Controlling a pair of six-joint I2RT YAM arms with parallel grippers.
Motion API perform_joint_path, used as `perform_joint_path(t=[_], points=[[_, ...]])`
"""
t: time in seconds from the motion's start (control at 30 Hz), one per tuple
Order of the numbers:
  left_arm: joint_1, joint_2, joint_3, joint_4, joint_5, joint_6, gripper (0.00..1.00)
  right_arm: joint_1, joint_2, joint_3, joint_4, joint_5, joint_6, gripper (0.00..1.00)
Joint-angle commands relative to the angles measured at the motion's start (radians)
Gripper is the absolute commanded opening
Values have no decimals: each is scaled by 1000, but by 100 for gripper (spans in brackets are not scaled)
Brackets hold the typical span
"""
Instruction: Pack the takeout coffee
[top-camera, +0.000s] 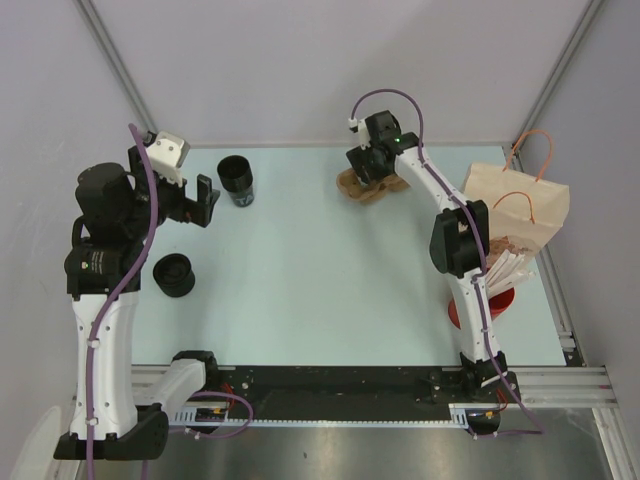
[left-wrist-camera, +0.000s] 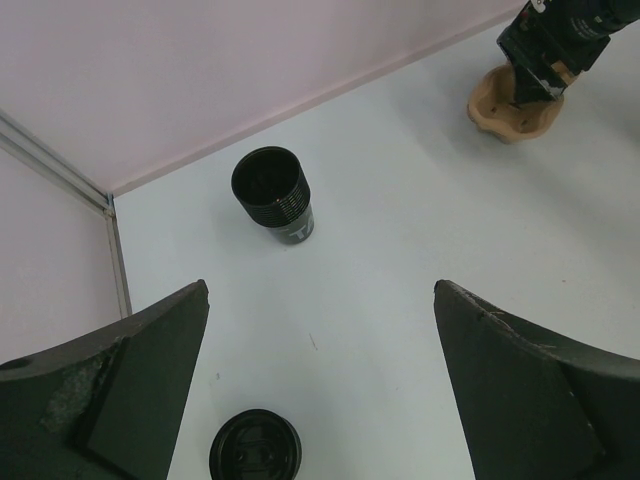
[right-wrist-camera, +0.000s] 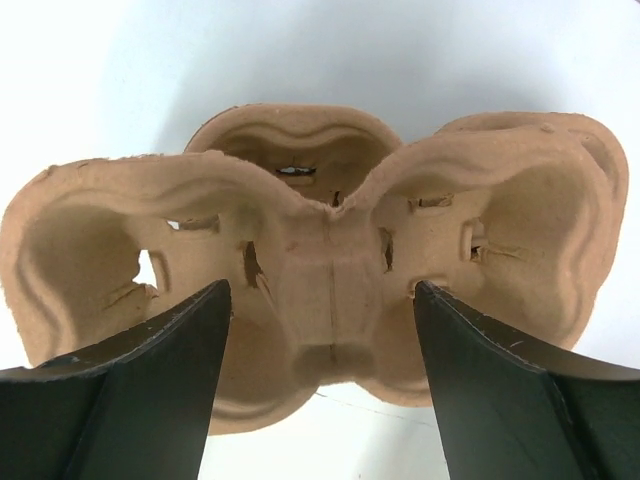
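right hand (right-wrist-camera: 320, 286) parted over tan moulded-pulp cup carrier (right-wrist-camera: 328, 240), rounded pockets around central ridge, left hand (left-wrist-camera: 320, 290) spread wide

A pale blue table (top-camera: 330, 290) sits between plain grey walls (top-camera: 330, 60); a metal rail (top-camera: 560, 382) edges its near side, perhaps aluminium.

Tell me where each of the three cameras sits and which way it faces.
Top external: above and behind the bases, looking down on the table; both arms show.
Left wrist: on the left arm, looking past its open left claw toward the black cup and lid.
Right wrist: on the right arm, looking down through the right claw onto the cup carrier.
Shared: all three show the cup carrier.
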Motion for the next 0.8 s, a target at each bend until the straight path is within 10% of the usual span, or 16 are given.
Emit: perform_joint_path(t=[0.0,0.77], points=[[-1,-12,-2,30,22,-24,99,-2,21,26,2,6,-11,78],[-1,-7,4,28,28,-24,99,1,30,28,2,2,-11,44]])
